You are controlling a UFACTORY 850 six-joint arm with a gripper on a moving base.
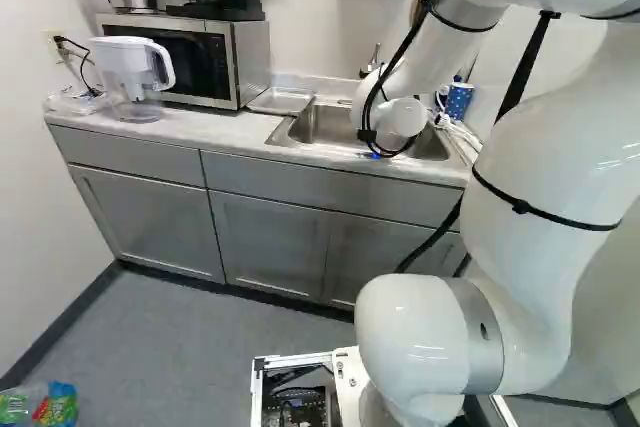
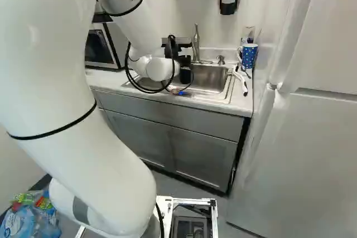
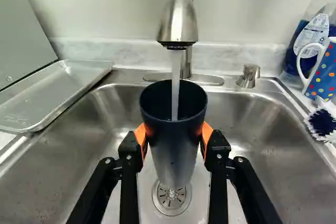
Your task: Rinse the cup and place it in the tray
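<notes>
Cup: upright in the sink (image 3: 252, 148), mouth up, under the tap (image 3: 178, 22), water (image 3: 175, 85) falling inside.
Gripper (image 3: 174, 136): clamped on the cup from both sides, orange pads (image 3: 206, 136) against its wall.
Progress: rinsing looks under way; emptying, shutting off the water and placing remain.
Tray (image 3: 52, 95): left of the sink, beside the microwave (image 1: 215, 62); nothing lies in it.
In the way: spout close above, sink's left rim to clear.
Right, far: dotted mug (image 3: 323, 74), soap bottle (image 3: 296, 51); brush (image 3: 321, 121) nearer.
</notes>
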